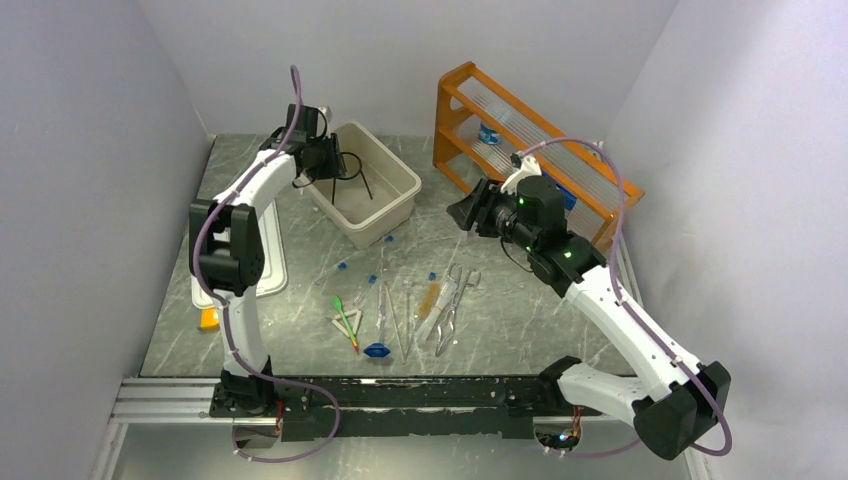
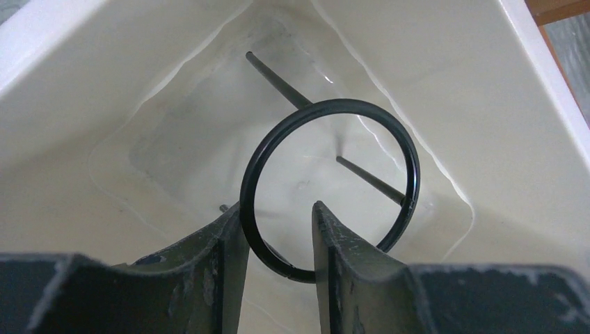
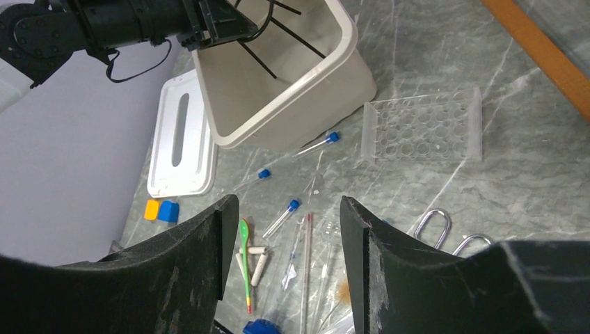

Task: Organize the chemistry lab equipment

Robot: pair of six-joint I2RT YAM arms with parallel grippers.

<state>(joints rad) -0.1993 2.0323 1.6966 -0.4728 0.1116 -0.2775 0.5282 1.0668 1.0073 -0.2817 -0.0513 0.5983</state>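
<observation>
The black wire ring stand (image 2: 330, 104) lies in the white bin (image 2: 487, 104), its ring facing the left wrist camera. My left gripper (image 2: 278, 209) hangs inside the bin (image 1: 388, 208), open; the ring's left arc runs between the jaws and touches the left finger. My right gripper (image 3: 285, 205) hovers open and holds nothing, high over the loose tools: blue-capped test tubes (image 3: 284, 216), a green spoon (image 3: 245, 257), thin glass rods (image 3: 307, 264) and metal handle loops (image 3: 431, 226). The clear tube rack (image 3: 424, 125) lies flat on the table beside the bin.
The orange wooden shelf rack (image 1: 520, 140) stands at the back right. A white lid (image 1: 270, 270) lies left of the bin, with small orange and blue blocks (image 3: 160, 210) at its near end. Metal tongs lie mid-table.
</observation>
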